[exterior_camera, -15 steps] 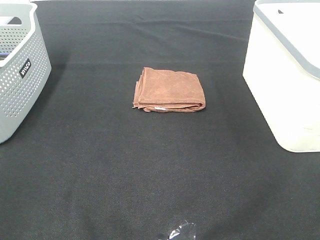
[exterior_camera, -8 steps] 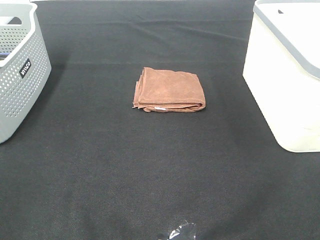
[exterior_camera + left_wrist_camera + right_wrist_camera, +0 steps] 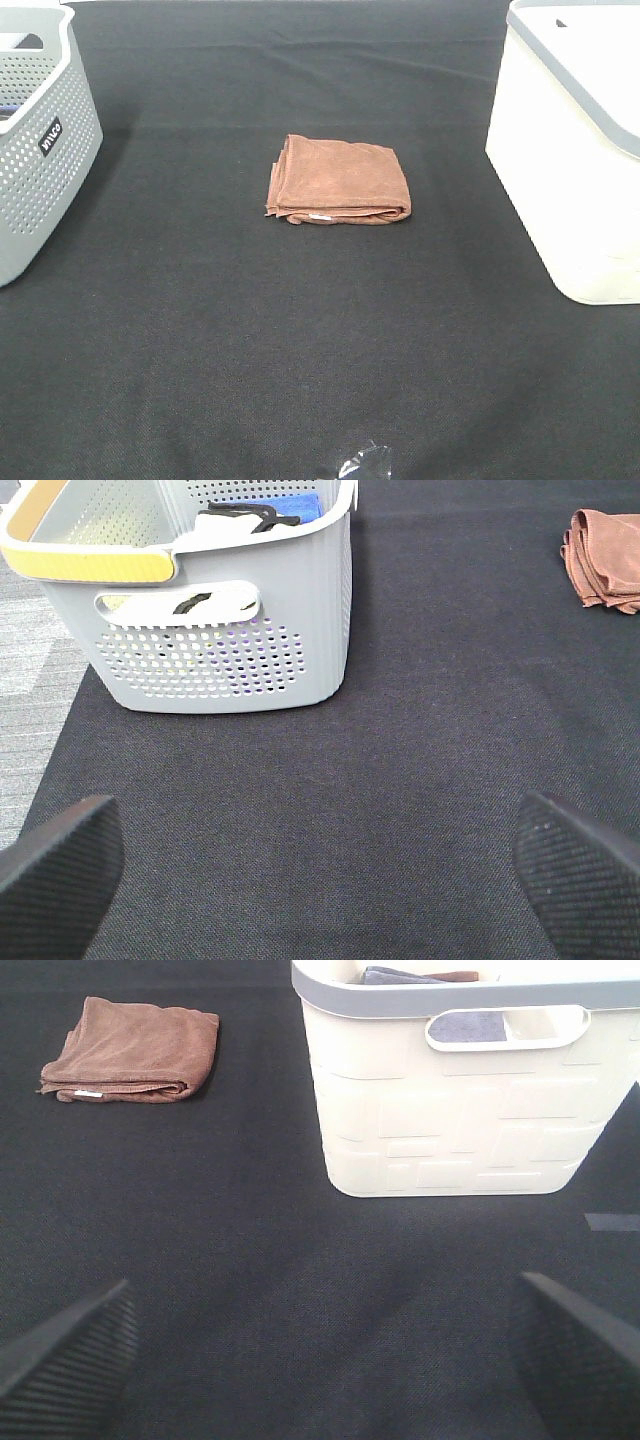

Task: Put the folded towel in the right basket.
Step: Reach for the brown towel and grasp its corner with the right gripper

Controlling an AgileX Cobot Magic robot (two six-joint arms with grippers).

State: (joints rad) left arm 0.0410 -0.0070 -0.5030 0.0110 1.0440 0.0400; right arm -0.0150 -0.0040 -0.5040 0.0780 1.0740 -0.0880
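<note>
A folded brown towel (image 3: 338, 181) lies flat on the black cloth in the middle of the table; it also shows in the left wrist view (image 3: 604, 559) and the right wrist view (image 3: 133, 1050). The right basket (image 3: 575, 140) is cream with a grey rim and stands at the right edge; the right wrist view (image 3: 460, 1090) shows cloths inside it. My left gripper (image 3: 320, 870) is open and empty, far from the towel. My right gripper (image 3: 320, 1345) is open and empty, short of the basket and the towel. Neither gripper shows in the exterior view.
A grey perforated basket (image 3: 35, 140) stands at the left edge; in the left wrist view (image 3: 200, 600) it holds blue and dark items. A small piece of clear plastic (image 3: 355, 465) lies near the front edge. The black cloth (image 3: 300, 340) covers the table.
</note>
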